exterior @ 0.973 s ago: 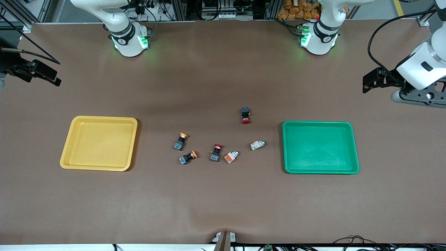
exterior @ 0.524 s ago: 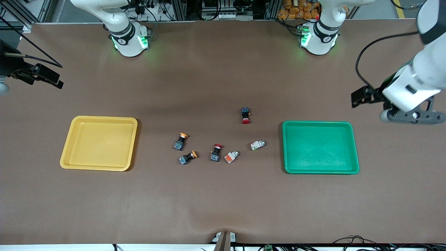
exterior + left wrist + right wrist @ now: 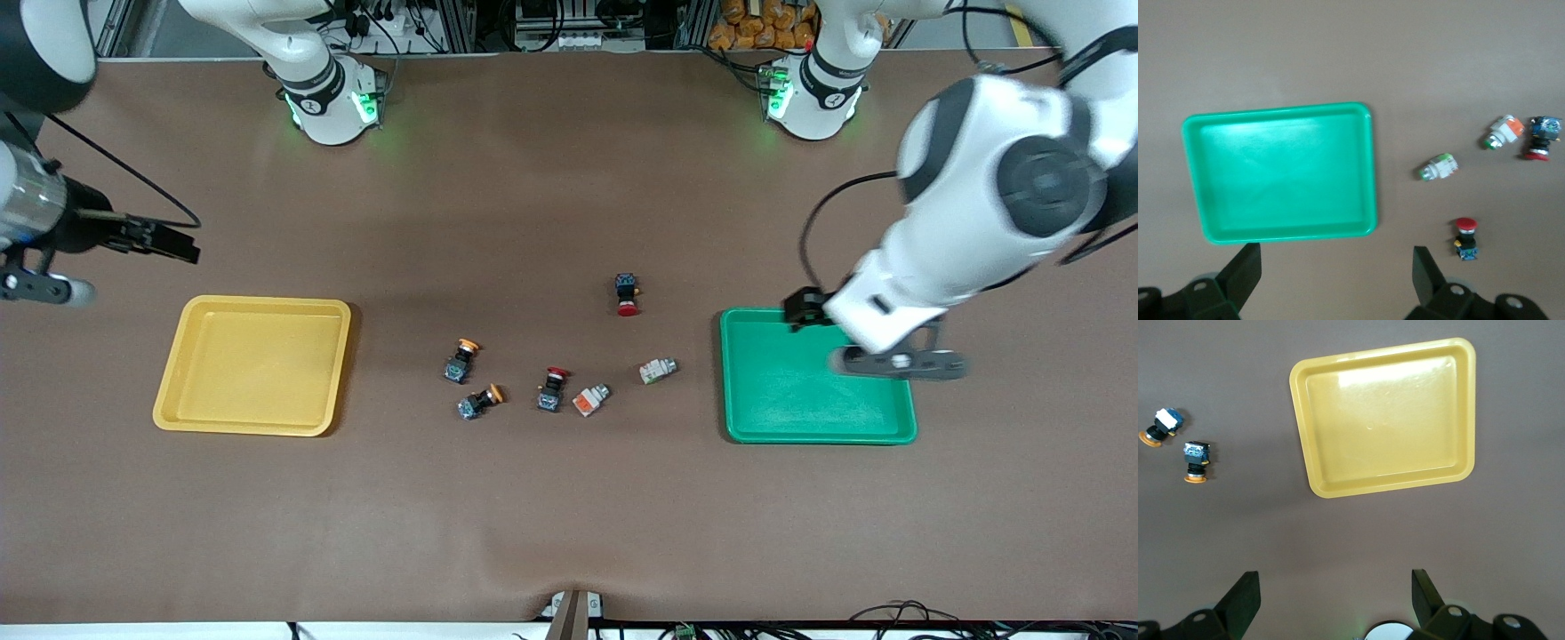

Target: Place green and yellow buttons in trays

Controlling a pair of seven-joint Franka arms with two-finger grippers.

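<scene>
The yellow tray [image 3: 258,302] lies toward the right arm's end of the table and the green tray [image 3: 800,438] toward the left arm's end. Both are empty. Between them lie two yellow-capped buttons [image 3: 460,360] [image 3: 478,402] and two white-bodied buttons [image 3: 590,399] [image 3: 657,370]. My left gripper [image 3: 803,310] is open and empty, up over the green tray's edge [image 3: 1278,235] that is farther from the front camera. My right gripper [image 3: 173,247] is open and empty, up over bare table beside the yellow tray [image 3: 1385,487].
Two dark red-capped buttons lie among the others: one [image 3: 551,389] beside a white-bodied button, one [image 3: 627,294] alone, farther from the front camera. The arm bases [image 3: 329,107] [image 3: 813,102] stand along the table's back edge.
My left arm has swung in from the table's end to over the green tray. My right gripper has moved a little toward the yellow tray. The buttons and trays have not moved.
</scene>
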